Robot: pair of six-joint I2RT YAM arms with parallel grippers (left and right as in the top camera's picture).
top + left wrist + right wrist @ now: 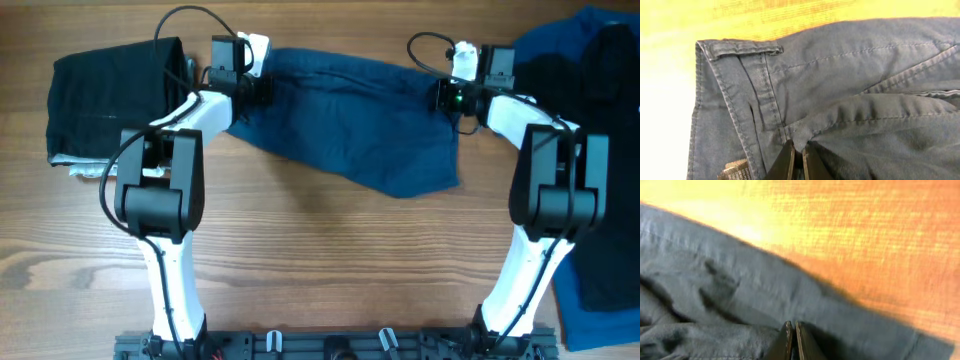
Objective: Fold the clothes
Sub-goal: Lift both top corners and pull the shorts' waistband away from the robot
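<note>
From above, I see the dark blue shorts [350, 125] lying across the far middle of the tabletop [320, 250]. My left tool [245, 85] has one end and my right tool [445, 95] has the other. The long way of the shorts runs side to side, from one tool to the other. The near edge sags toward me on the right. Folded black clothes [115, 100] sit just beside the left end. A heap of blue and black clothes [590, 100] lies to the right. If I swing the shorts too far, I think they could drag one of those along.

In the left wrist view, the left tool [797, 155] is pinched tight on a small fold of the shorts [840, 75]. The waistband [722, 90] and a belt loop [745, 48] are at this end, so I think the waist points left and the legs point right. The bite is tiny. A hard pull could make the cloth slip out.

In the right wrist view, the right tool [792, 340] is closed on a bunched bit of the shorts [715, 305], with bare tabletop [865, 240] beyond. I cannot tell how many layers it has. If it has only one, the fold may come out crooked.
</note>
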